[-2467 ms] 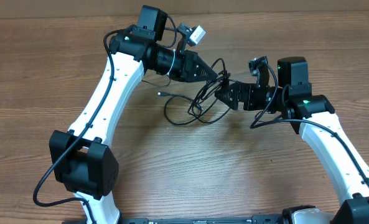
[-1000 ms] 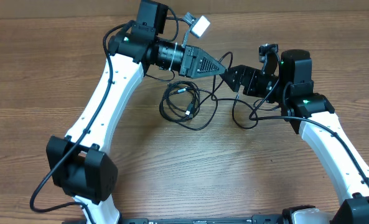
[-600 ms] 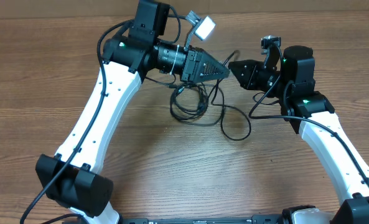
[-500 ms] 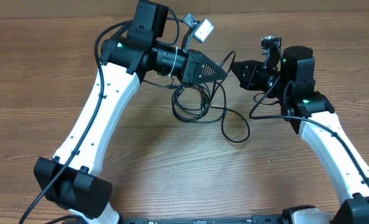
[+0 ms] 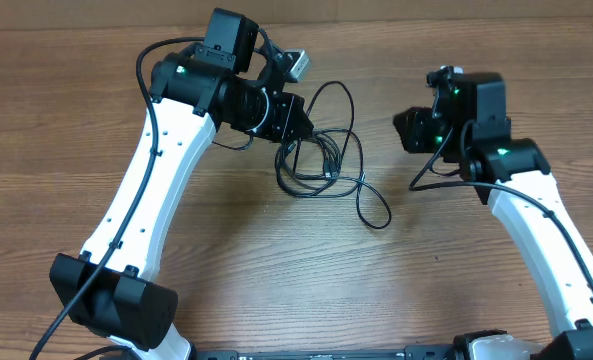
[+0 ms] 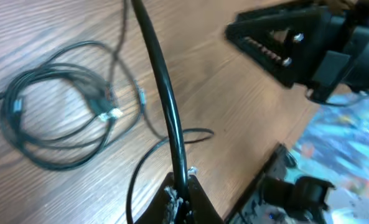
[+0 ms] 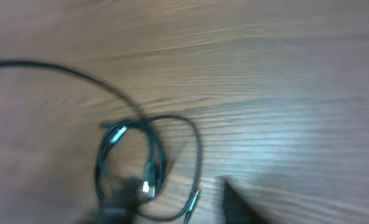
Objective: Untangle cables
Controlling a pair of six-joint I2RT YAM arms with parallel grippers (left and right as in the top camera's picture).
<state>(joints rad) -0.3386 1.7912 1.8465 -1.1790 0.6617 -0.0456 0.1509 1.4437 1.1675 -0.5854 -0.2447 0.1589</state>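
Note:
The cables are thin black wires lying in a loose coil on the wooden table, with one strand looping out to the lower right. My left gripper is just above and left of the coil. In the left wrist view it is shut on one black cable that rises away from it, and the coil lies to the left. My right gripper is apart from the cables, to their right. In the blurred right wrist view its jaws stand partly open and empty over the coil.
The wooden table fills the scene. Both white arms reach in from the near edge, the left and the right. The thicker arm cables hang beside each wrist. My right gripper shows in the left wrist view.
The right gripper has let go of the cable and drawn back to the right. The left gripper has pulled back left and turned, still holding a strand. The coil has shifted right and settled.

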